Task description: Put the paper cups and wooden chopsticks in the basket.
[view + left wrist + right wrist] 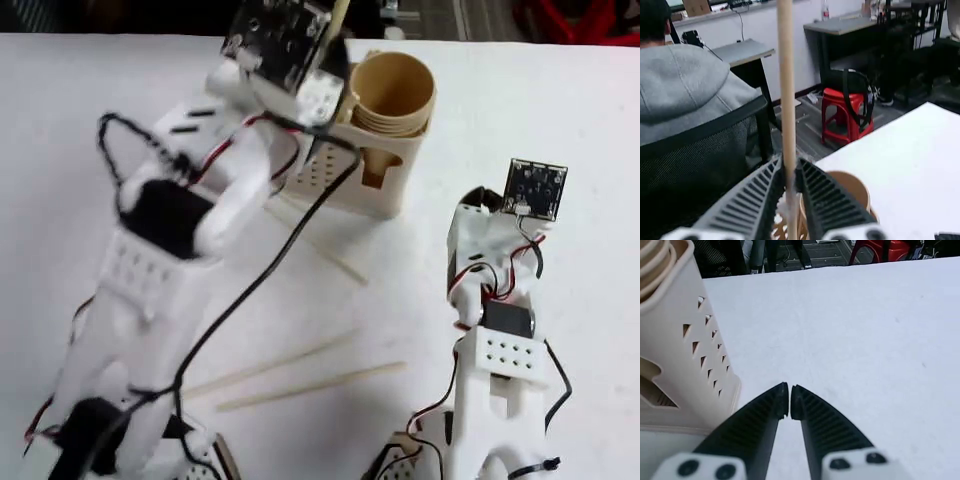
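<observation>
wooden chopstick (786, 100) stands upright, clamped in the left claw (790, 167) above the basket (385, 190) holding paper cups (395, 95); more chopsticks (310, 387) lie on the table (560, 110); right claw (789, 401) pressed together, empty, beside the basket

Top of chopstick (786, 75) was cut off at edge | basket (400, 197) side was hidden behind left arm (235, 190) | cups (652, 262) were cropped.

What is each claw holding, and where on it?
Left claw: a wooden chopstick, pinched on its shaft, with a long stretch sticking out past the tips. Right claw: shut, empty.
</observation>
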Robot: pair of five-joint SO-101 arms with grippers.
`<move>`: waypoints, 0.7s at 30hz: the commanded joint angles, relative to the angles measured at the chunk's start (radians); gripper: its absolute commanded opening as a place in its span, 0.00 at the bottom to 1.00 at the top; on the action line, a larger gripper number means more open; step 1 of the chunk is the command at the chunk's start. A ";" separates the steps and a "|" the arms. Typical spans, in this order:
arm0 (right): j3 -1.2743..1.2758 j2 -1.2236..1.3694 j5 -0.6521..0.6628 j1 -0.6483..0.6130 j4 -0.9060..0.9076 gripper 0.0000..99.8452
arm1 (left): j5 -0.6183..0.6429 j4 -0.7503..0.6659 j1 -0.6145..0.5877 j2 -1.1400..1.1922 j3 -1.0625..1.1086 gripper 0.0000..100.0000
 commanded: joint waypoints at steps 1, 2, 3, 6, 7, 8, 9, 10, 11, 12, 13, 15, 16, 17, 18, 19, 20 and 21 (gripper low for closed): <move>-0.055 -0.035 -0.003 -0.015 -0.019 0.02 | 0.061 -0.226 -0.008 0.090 -0.048 0.02; -0.055 -0.035 -0.003 -0.015 -0.019 0.02 | 0.066 -0.253 -0.010 0.116 -0.048 0.02; -0.055 -0.035 -0.003 -0.015 -0.019 0.02 | 0.071 -0.273 -0.010 0.142 -0.048 0.02; -0.055 -0.035 -0.002 -0.015 -0.019 0.02 | 0.071 -0.315 -0.033 0.216 -0.048 0.02; -0.055 -0.035 -0.002 -0.015 -0.019 0.02 | 0.071 -0.333 -0.045 0.239 -0.048 0.02; -0.055 -0.035 -0.002 -0.015 -0.019 0.02 | 0.071 -0.350 -0.064 0.262 -0.048 0.02; -0.055 -0.035 -0.002 -0.015 -0.019 0.02 | 0.071 -0.365 -0.076 0.283 -0.048 0.02; -0.055 -0.035 -0.002 -0.015 -0.019 0.02 | 0.071 -0.379 -0.088 0.302 -0.048 0.02; -0.055 -0.035 -0.002 -0.015 -0.019 0.02 | 0.071 -0.388 -0.099 0.318 -0.048 0.02; -0.055 -0.035 -0.002 -0.015 -0.019 0.02 | 0.071 -0.391 -0.108 0.331 -0.048 0.02; -0.055 -0.035 -0.002 -0.015 -0.019 0.02 | 0.071 -0.390 -0.113 0.338 -0.048 0.02; -0.055 -0.035 -0.002 -0.015 -0.019 0.02 | 0.066 -0.373 -0.117 0.341 -0.048 0.02; -0.055 -0.035 -0.002 -0.015 -0.019 0.02 | 0.066 -0.344 -0.117 0.341 -0.055 0.03; -0.055 -0.035 -0.002 -0.015 -0.019 0.02 | 0.064 -0.310 -0.114 0.340 -0.060 0.05; -0.055 -0.035 -0.002 -0.015 -0.019 0.02 | 0.064 -0.273 -0.111 0.335 -0.074 0.08; -0.055 -0.035 -0.002 -0.015 -0.019 0.02 | 0.068 -0.222 -0.110 0.326 -0.091 0.11; -0.055 -0.035 -0.002 -0.015 -0.019 0.02 | 0.069 -0.170 -0.111 0.318 -0.107 0.14; -0.055 -0.035 -0.002 -0.015 -0.019 0.02 | 0.071 -0.118 -0.114 0.308 -0.124 0.16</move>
